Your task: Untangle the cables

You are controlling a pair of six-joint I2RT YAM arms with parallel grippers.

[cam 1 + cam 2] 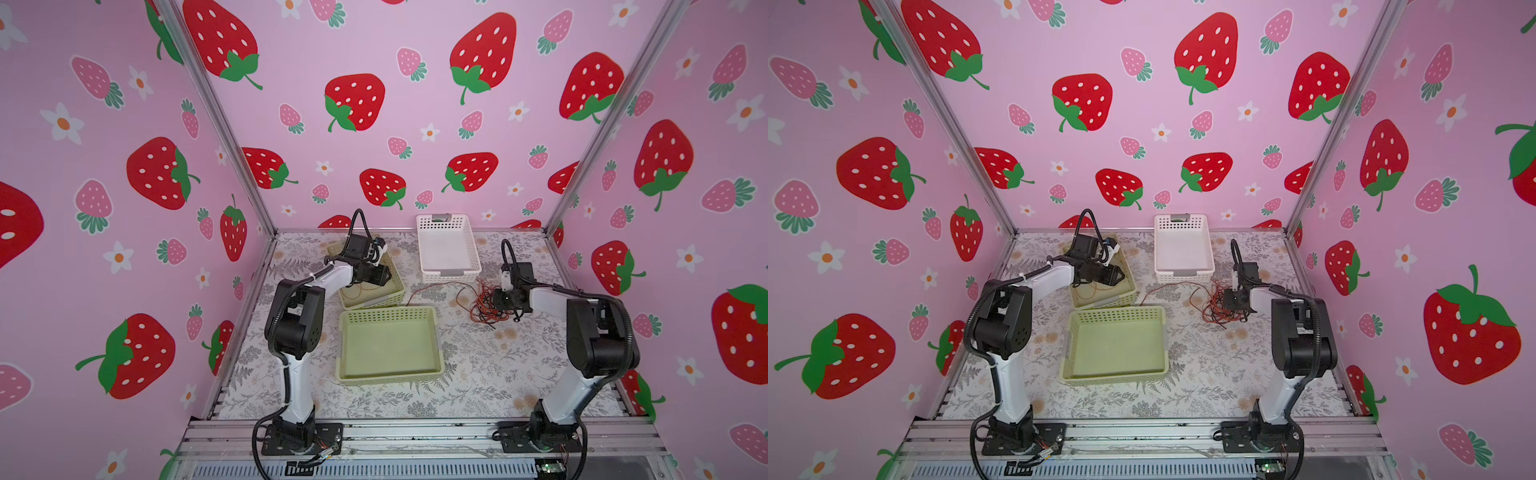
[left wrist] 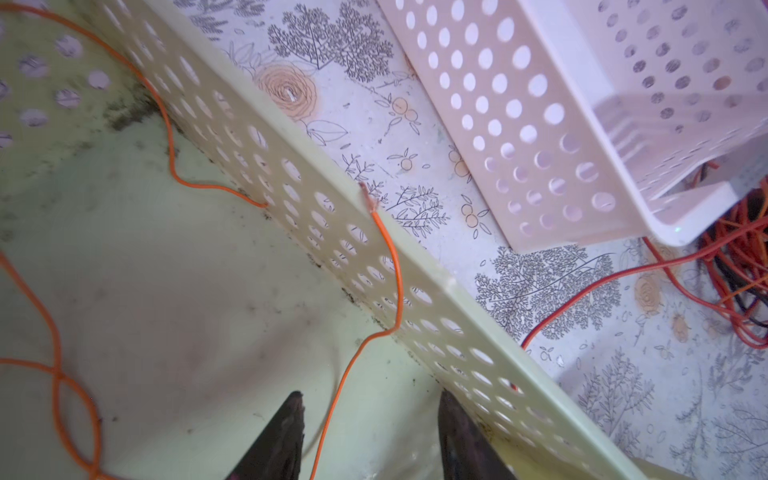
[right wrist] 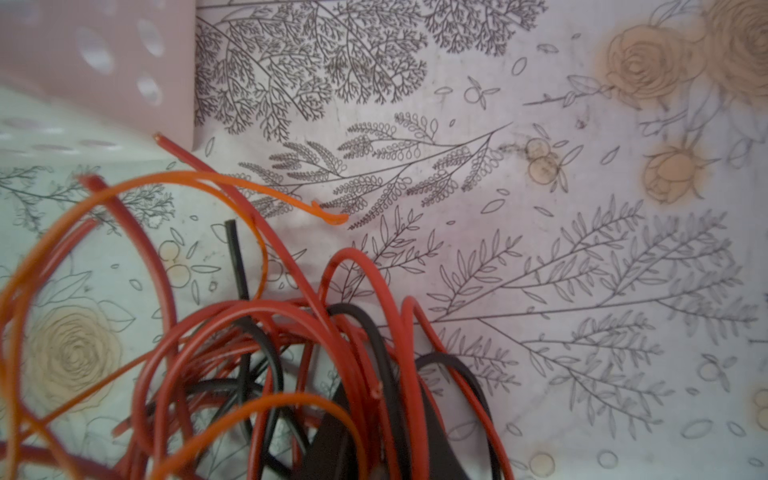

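The left gripper (image 2: 370, 401) is held inside the far green basket (image 2: 291, 174) with its fingers apart. A single orange cable (image 2: 397, 270) runs loosely between them, unclamped, and its bare end is draped over the basket wall. The other cables (image 1: 484, 301) are heaped in a tangle on the counter (image 1: 498, 365), near the white basket (image 1: 449, 272). The right gripper (image 1: 500, 300) is set among them; whether it is closed on a strand cannot be told.

If the left gripper is lifted carelessly, the orange cable could be snagged and dragged out. If the heap is tugged, knots could be tightened, or the long red strand (image 1: 436, 284) caught on a basket corner.

Counted: two grippers, three baskets (two green, one white), one separated cable. The tangled strands cannot be counted.
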